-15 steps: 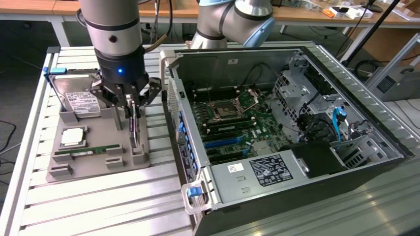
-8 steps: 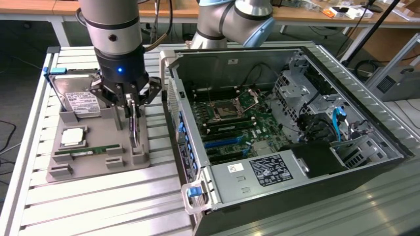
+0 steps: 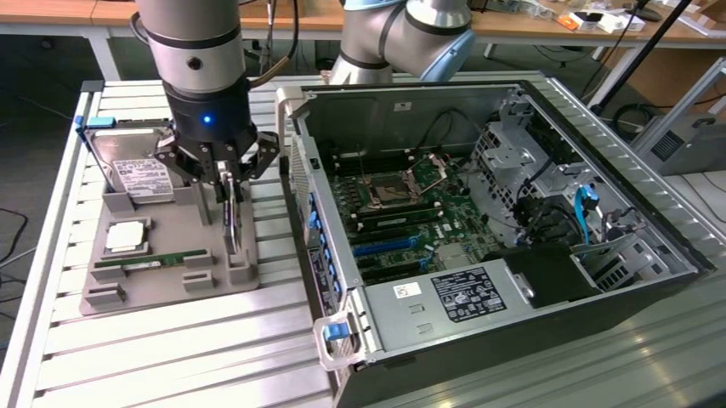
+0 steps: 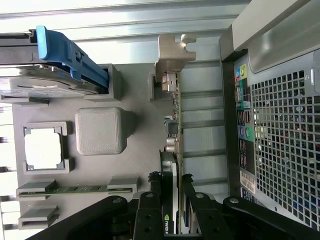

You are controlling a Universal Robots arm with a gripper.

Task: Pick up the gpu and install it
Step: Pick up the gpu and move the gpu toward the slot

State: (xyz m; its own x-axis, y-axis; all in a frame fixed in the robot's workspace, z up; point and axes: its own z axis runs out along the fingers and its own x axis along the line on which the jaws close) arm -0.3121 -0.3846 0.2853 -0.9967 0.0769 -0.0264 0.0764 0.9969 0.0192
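The black two-finger gripper (image 3: 228, 180) is clenched on the thin dark gpu card with silvery metal end bracket (image 3: 231, 228). The card hangs on edge just above the grey moulded tray (image 3: 159, 295), beside the open black computer case (image 3: 545, 348).

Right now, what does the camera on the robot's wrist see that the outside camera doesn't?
Wrist view's extras: the little green logo on the gpu, and the holey back wall of the computer case. Exterior view's extras: the motherboard inside the open case and the robot arm above. Both: the gripper closed on the gpu, which hangs on edge just above the gray tray, plus the hard drive and memory stick.
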